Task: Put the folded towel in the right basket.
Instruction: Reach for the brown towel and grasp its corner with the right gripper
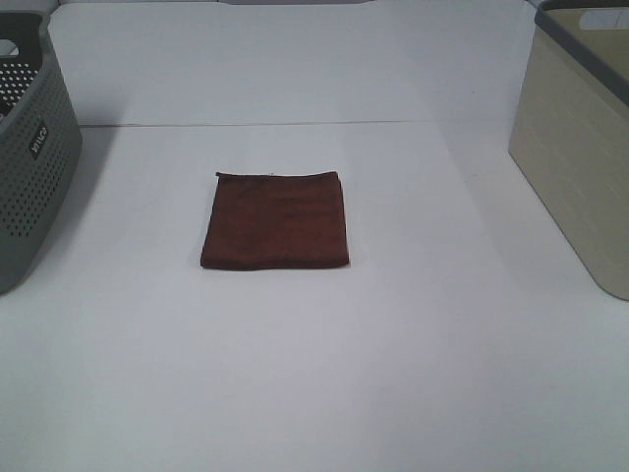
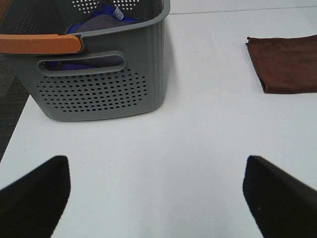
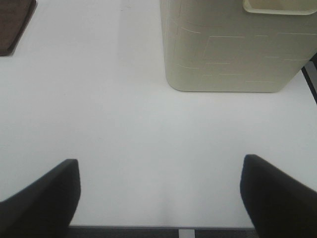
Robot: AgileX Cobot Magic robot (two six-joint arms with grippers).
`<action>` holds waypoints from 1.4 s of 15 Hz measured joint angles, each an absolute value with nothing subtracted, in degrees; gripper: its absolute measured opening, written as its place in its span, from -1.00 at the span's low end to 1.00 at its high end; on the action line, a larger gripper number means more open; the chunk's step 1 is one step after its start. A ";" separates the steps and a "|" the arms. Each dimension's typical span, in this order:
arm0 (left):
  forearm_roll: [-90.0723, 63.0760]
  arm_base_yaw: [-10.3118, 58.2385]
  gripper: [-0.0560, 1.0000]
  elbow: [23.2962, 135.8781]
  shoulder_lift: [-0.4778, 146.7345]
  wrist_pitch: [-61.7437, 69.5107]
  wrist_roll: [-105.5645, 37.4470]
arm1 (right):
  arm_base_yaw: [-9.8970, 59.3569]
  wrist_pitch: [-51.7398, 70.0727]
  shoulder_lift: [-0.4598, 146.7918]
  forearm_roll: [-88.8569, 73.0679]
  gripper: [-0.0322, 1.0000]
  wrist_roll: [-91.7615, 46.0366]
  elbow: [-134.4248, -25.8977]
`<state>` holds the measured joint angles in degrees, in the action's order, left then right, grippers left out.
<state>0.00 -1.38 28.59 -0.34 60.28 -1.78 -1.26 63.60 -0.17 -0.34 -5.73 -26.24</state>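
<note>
The grey basket (image 1: pixel 29 147) stands well to the left of the towel (image 1: pixel 276 220), at the left edge of the table (image 1: pixel 314 393). Its walls are perforated, an orange bar (image 2: pixel 39 43) lies along its rim, and blue and grey cloth (image 2: pixel 101 20) shows inside it. The left gripper (image 2: pixel 156 191) hangs over bare table, to the left of the towel and nearer the robot. Its two dark fingers (image 2: pixel 34 196) are spread wide apart with nothing between them. The towel is dark brown and folded into a flat square. It lies on the middle of the table, apart from both baskets. The right gripper (image 3: pixel 158 196) hangs over bare table to the right of the towel, also nearer the robot. Its jaws stand just as wide and grip nothing, and only a corner of the towel shows in its wrist view. The right basket (image 1: pixel 580 147), beige with a grey rim, stands upright well to the right of the towel, at the table's right edge. Its bottom cannot be seen.
</note>
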 joint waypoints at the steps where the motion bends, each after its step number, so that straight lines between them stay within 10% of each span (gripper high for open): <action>1: 0.00 -1.38 0.77 28.59 -0.34 60.28 -1.78 | -1.26 63.60 -0.17 -0.34 0.71 -5.73 -26.24; 7: 0.00 -1.38 0.77 28.59 -0.34 60.28 -1.78 | -1.26 58.38 6.19 -0.92 0.69 -5.73 -30.02; 21: 0.00 -1.38 0.77 28.59 -0.34 60.28 -1.78 | -1.20 60.50 75.11 -21.72 0.57 -14.38 -69.39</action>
